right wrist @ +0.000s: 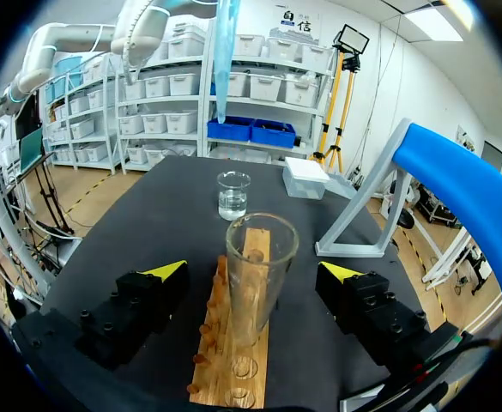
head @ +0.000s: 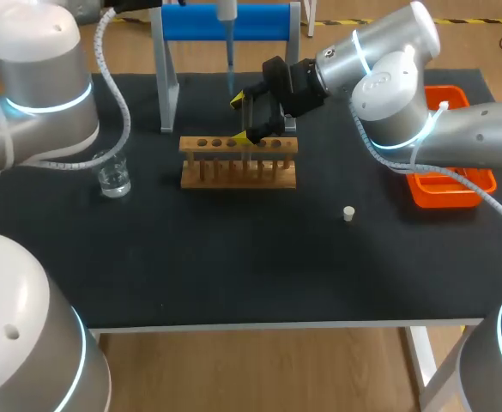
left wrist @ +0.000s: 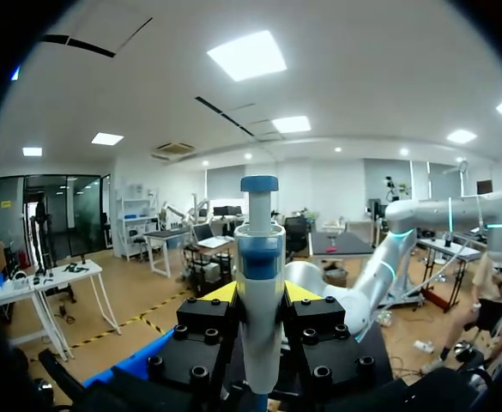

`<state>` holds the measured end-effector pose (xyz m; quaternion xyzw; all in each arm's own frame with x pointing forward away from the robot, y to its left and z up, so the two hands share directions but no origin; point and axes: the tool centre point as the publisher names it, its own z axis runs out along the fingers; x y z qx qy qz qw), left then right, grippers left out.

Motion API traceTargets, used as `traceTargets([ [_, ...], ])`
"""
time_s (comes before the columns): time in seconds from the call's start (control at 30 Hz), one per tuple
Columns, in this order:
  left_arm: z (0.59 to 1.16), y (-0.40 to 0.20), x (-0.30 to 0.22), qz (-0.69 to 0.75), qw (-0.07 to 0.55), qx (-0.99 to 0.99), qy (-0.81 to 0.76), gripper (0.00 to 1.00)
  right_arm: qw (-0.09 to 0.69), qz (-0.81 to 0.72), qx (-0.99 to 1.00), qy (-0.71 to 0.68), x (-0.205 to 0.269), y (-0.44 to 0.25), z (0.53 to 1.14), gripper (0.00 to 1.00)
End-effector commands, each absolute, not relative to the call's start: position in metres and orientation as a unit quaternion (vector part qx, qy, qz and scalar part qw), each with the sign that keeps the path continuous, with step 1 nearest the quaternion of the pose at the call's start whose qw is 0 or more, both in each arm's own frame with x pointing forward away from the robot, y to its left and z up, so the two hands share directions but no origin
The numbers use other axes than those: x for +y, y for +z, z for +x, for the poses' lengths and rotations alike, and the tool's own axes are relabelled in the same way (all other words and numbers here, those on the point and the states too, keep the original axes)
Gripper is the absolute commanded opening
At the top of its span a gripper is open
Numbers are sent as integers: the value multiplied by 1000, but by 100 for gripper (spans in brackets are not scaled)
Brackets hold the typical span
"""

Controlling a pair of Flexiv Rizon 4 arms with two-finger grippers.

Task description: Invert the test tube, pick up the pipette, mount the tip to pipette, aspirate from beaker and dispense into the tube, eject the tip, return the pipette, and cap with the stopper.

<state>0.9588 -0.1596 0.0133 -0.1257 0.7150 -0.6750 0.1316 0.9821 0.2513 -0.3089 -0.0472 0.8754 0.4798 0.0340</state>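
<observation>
Between parted right fingers (right wrist: 152, 296), test tube (right wrist: 259, 275), gaps either side

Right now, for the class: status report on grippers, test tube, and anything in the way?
Left gripper shut on pipette. Right gripper open, straddling test tube upright in rack. Stopper apart on table; nothing blocking.

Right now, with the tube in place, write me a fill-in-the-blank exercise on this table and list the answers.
The test tube stands upright in the wooden ____. The left gripper is shut on the ____. The fingers of the right gripper flank the tube, ____ and not touching it. The stopper lies nearer the orange ____ than the beaker.
Missing words: rack, pipette, open, tray.
</observation>
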Motion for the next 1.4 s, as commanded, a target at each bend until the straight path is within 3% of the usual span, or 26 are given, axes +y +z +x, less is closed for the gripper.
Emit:
traceTargets([
  [0.03, 964, 15, -170, -123, 129, 716, -675, 0, 33, -47, 876, 479, 251, -308, 982, 100],
  [1.4, 965, 13, -178, -111, 125, 717, -677, 0, 33, -47, 876, 479, 251, -308, 982, 100],
])
